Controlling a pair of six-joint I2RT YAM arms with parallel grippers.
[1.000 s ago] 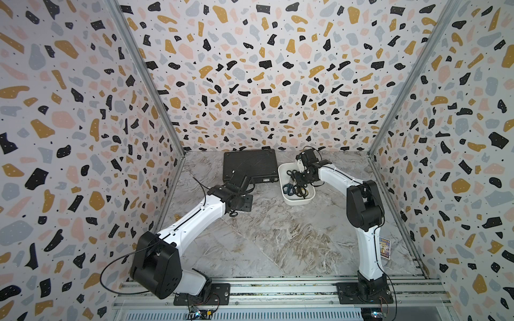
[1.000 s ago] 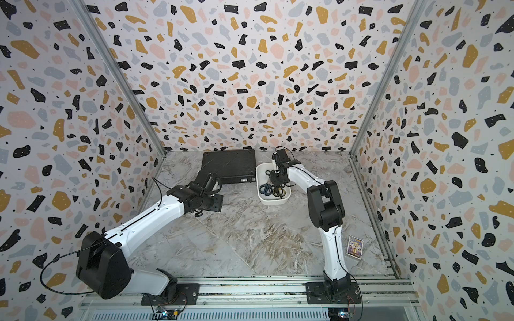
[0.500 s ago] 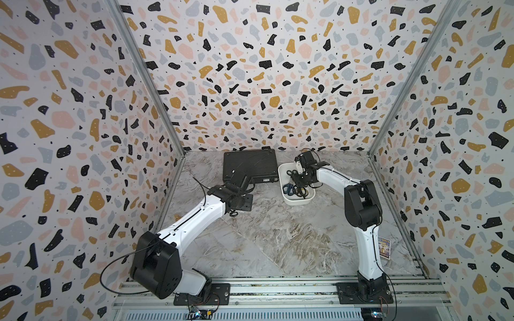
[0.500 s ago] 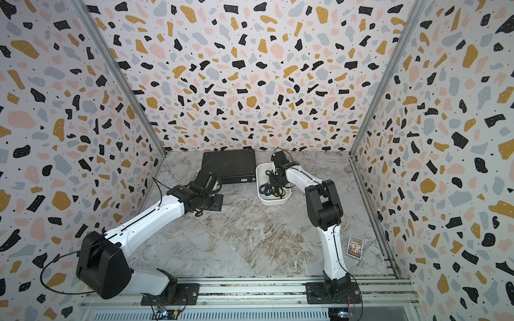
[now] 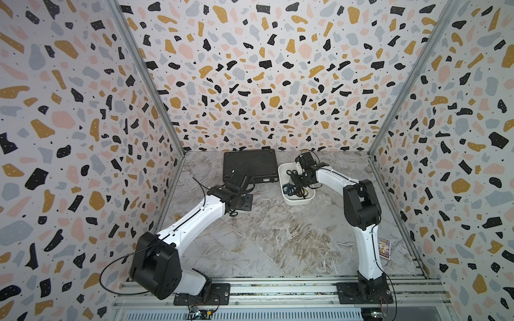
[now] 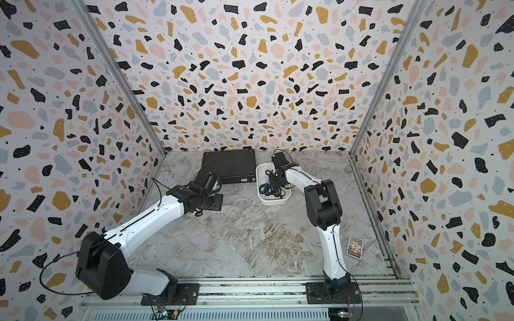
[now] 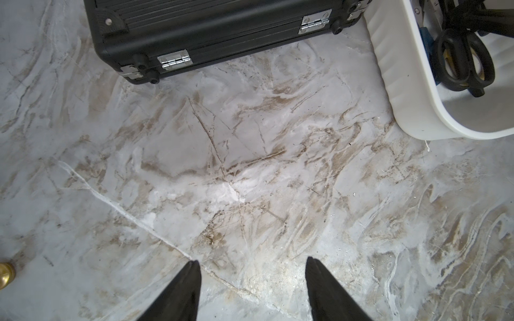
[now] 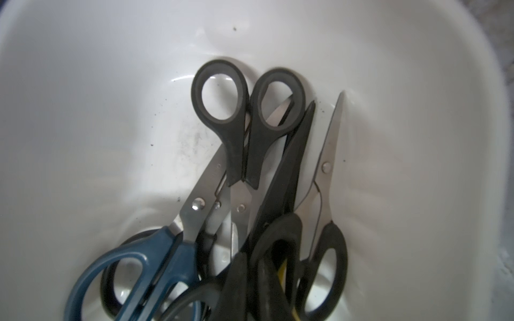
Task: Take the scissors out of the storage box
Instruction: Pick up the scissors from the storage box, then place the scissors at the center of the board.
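The white storage box sits right of the black case, with several scissors piled inside. My right gripper reaches down into it. In the right wrist view the gripper is shut on the looped handle of the black-bladed, yellow-and-black pair. Beside it lie a black-handled pair, a blue-grey pair and a slim steel pair. My left gripper hangs open over bare table, left of the box.
A flat black ribbed case with metal latches lies at the back, touching the box's left side. A small printed card lies by the right arm's base. A brass knob sits near the left wall.
My right gripper has closed inside the box and shifted slightly left over the scissors. The left arm has not moved.
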